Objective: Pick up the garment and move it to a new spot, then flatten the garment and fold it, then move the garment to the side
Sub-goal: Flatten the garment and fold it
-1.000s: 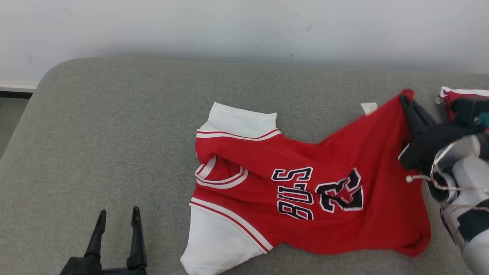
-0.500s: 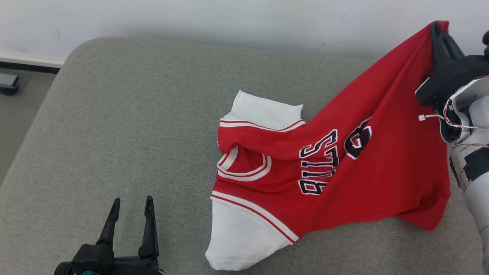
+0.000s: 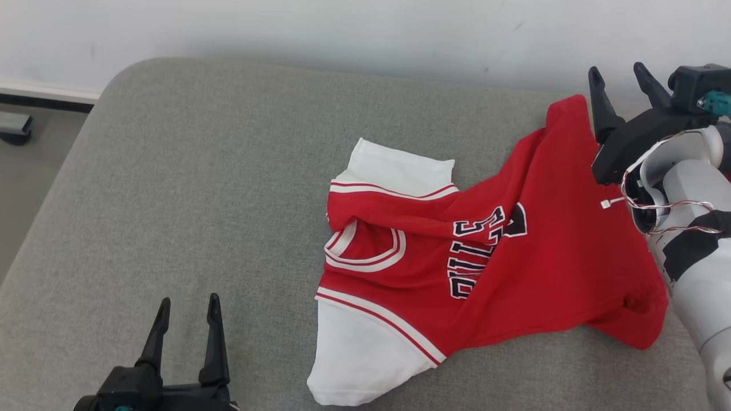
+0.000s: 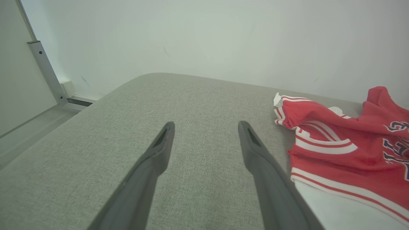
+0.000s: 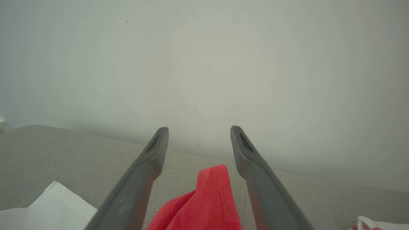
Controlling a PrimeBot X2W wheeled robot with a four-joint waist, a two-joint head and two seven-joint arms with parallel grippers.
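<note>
At far right, the right gripper (image 3: 617,71) has just spread and let go of the red jersey (image 3: 514,268), so flattening likely comes next; the left gripper (image 3: 189,301) idles spread.

- Garment (image 3: 548,251): bright red body. White sleeves at its eleven and seven o'clock, each edged with white bands carrying thin red lines. The same striped trim rings the neck.
- Lettering (image 3: 468,268) on it: dark navy, outlined in white.
- Cushion (image 3: 200,188): grey, with a fine woven fleck.
- Wall (image 3: 342,28): plain off-white.
- Left gripper (image 3: 189,300) and right gripper (image 3: 616,68): black fingers. The right one has a teal spot by its base, at its four o'clock.
- Right forearm (image 3: 697,297): pale grey with a black band.
</note>
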